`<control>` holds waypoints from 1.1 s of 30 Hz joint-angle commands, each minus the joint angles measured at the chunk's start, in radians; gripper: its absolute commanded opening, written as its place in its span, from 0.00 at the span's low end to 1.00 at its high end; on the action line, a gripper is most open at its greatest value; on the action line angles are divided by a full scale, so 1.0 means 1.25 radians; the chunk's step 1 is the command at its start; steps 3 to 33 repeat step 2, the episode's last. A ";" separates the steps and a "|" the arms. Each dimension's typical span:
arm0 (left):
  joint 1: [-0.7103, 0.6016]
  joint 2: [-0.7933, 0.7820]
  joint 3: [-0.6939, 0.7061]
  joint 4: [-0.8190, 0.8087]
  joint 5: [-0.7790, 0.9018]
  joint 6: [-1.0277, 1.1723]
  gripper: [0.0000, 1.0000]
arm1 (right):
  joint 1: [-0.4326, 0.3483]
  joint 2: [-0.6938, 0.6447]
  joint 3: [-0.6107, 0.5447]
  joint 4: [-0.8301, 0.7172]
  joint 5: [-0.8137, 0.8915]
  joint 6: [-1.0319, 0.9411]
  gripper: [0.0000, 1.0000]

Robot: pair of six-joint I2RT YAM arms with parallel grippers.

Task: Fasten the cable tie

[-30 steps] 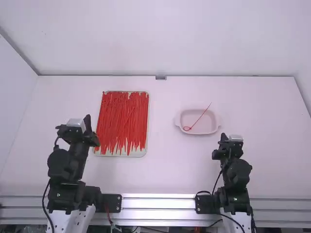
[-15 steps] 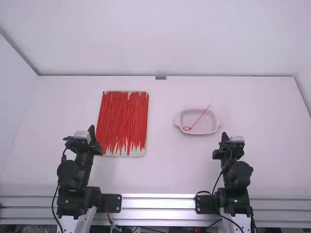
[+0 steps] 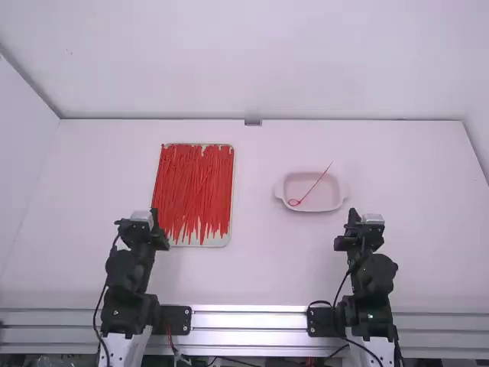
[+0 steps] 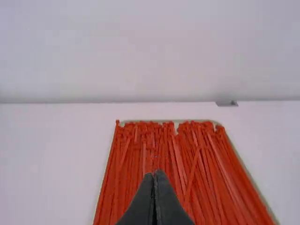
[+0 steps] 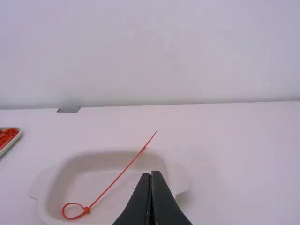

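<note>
Both arms sat folded low at the near edge of the bench [image 3: 397, 153]. The left jaws were closed on nothing, close to the near-left corner of the tray [image 3: 197, 245]. The right jaws were likewise closed and empty, near the dish [image 3: 334, 201] on its near-right side. The loose ties [image 3: 193, 191] lay in a dense red pile on the tray, running near to far and overlapping here and there. One tie [image 3: 312, 183] lay in the dish, left of centre. It was already closed into a small loop [image 5: 72, 210] at its near-left end, and its tail slanted far-right over the rim. A strip like these would likely be very light, thin and slick. It should be springy along its length rather than limp, so it should hold a bend but flick back if let go. The pile looked like the hard part, because flat strips packed side by side give the jaws little edge to bite. A strip crossing over its neighbours, or an end at the tray's near edge, seemed the best place to take one. Holding just behind the head would leave the tail free for threading, though which end carried the heads was hard to tell from above.
</note>
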 commanded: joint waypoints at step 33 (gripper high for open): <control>0.000 -0.007 -0.018 0.005 -0.002 0.001 0.00 | 0.002 -0.007 -0.010 -0.003 0.002 0.001 0.00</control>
